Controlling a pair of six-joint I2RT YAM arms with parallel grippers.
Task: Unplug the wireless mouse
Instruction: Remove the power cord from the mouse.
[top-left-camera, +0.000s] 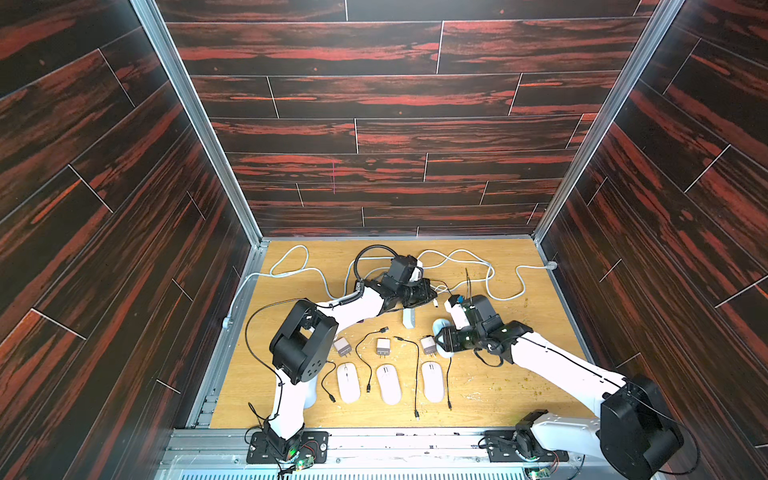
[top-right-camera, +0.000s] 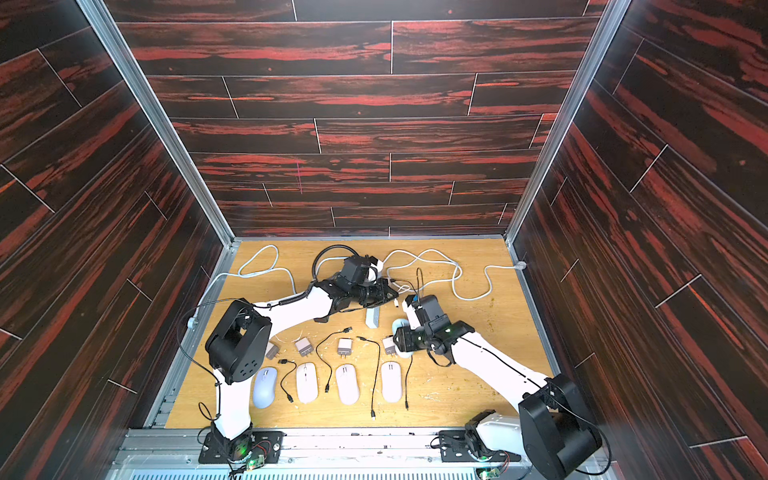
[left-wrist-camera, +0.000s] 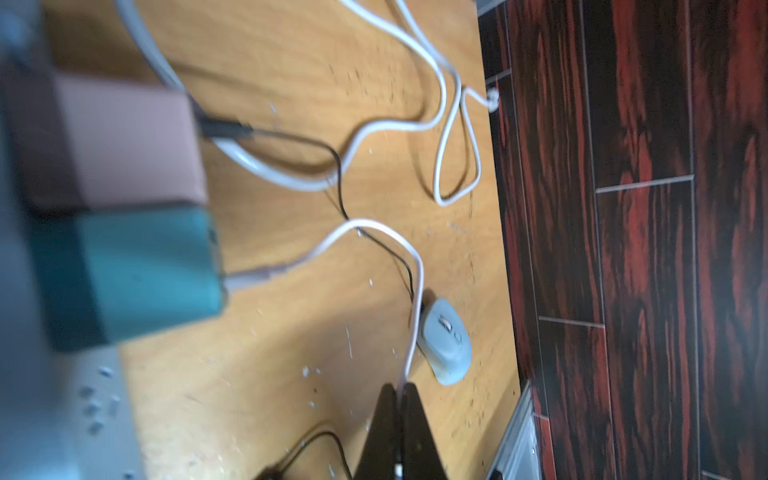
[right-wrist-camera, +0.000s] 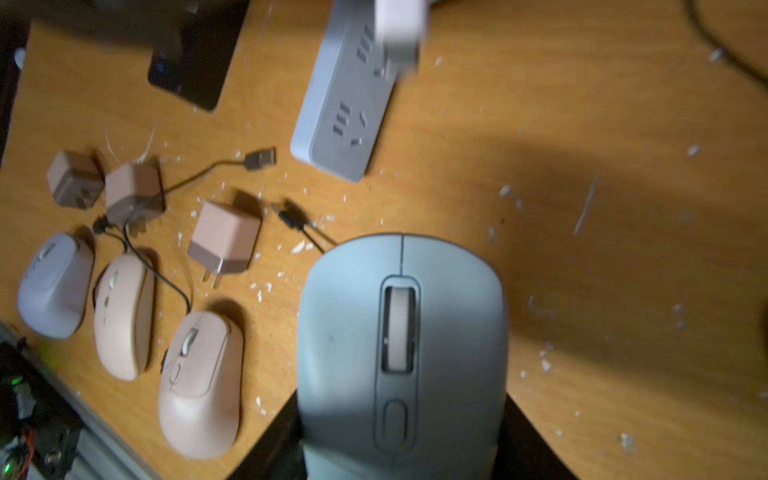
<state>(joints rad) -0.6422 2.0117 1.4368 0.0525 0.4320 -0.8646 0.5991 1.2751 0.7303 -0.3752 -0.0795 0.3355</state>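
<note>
Both sides of the blue mouse (right-wrist-camera: 399, 332) sit clasped in the right gripper (right-wrist-camera: 405, 436), its nose pointing away toward the power strip (right-wrist-camera: 345, 104), while the farther left gripper (left-wrist-camera: 399, 399) pinches a white cable (left-wrist-camera: 421, 278).

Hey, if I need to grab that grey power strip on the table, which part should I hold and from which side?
Probably the free near end of the power strip, from straight above, squeezing across its narrow width. It lies flat, sockets up, both long edges bare there; a charger stands on the far end.
</note>
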